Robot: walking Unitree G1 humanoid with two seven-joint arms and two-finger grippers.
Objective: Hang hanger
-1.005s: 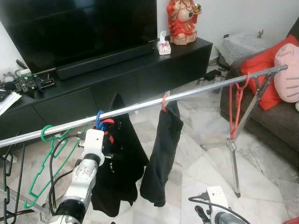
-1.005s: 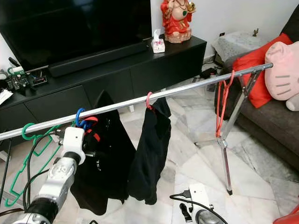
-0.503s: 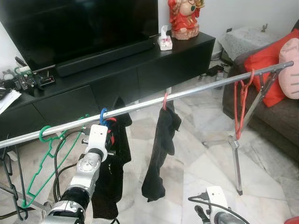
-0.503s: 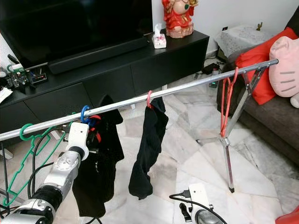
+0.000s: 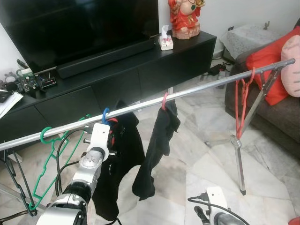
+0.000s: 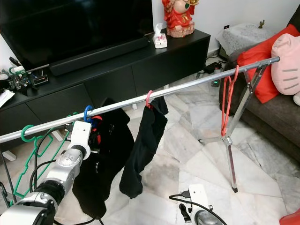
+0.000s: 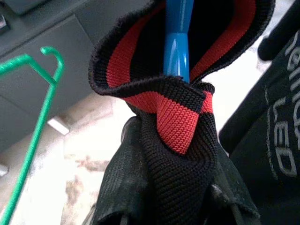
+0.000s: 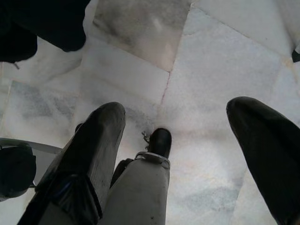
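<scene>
Left wrist view: left end effector (image 7: 173, 197) clamped on black garment (image 7: 164, 187), blue hanger (image 7: 177, 42); lettering "LED" (image 7: 276, 154); right end effector (image 8: 178, 140) apart.

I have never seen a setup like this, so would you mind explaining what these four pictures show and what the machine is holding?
This is a humanoid robot in a living room. Two pictures come from the stereo camera on its head, looking down at a metal clothes rail. The other two come from cameras on its wrists, looking along each tool's black fingers.

On the rail hang a green hanger, a blue hanger carrying a black garment with a red and black collar, a red hanger with another black garment, and an empty red hanger.

The left tool is raised to the rail and grips that collar just below the blue hanger's neck. The right tool hangs low with its fingers apart over the marble floor, holding nothing.
</scene>
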